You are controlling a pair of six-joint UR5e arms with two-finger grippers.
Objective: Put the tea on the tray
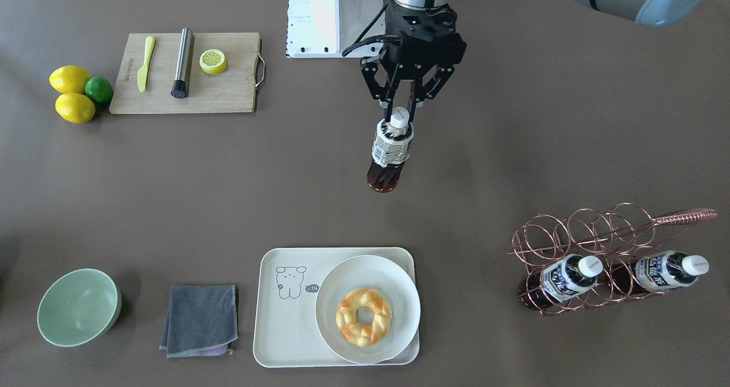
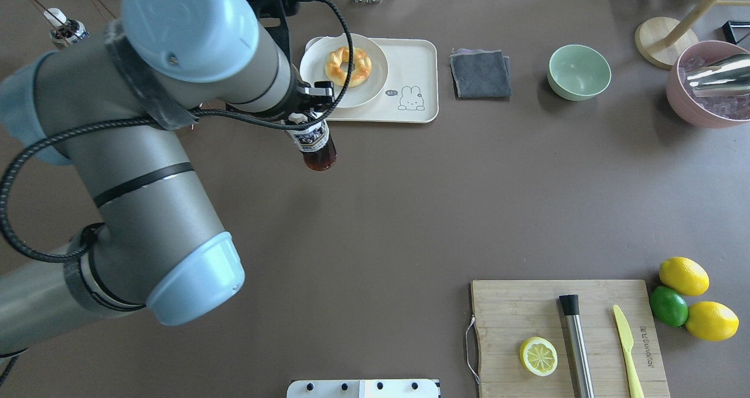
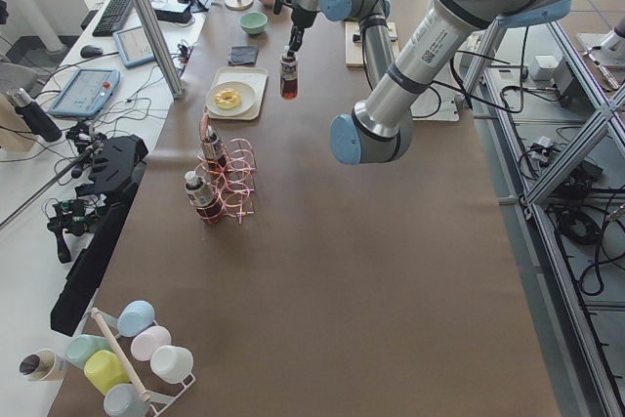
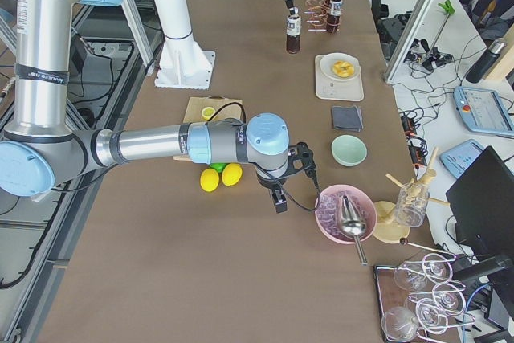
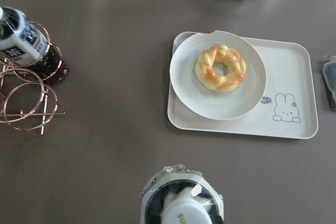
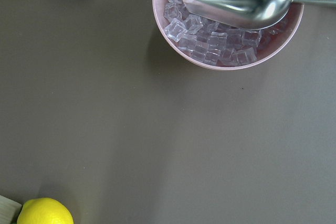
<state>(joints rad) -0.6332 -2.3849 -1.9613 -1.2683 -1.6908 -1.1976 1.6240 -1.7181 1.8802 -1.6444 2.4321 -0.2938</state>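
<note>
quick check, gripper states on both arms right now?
Left gripper: shut on the tea bottle, gripping it at the neck.
Right gripper: holding nothing, but cannot tell whether it is open or shut.

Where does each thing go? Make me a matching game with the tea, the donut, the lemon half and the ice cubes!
Things:
1. tea
2. donut
3. lemon half
4. ice cubes

Places:
A. on the wooden cutting board
B. in the pink bowl
C. held at its neck by the left gripper
D. on the round white plate

Right pairs: 1-C, 2-D, 3-A, 4-B
</note>
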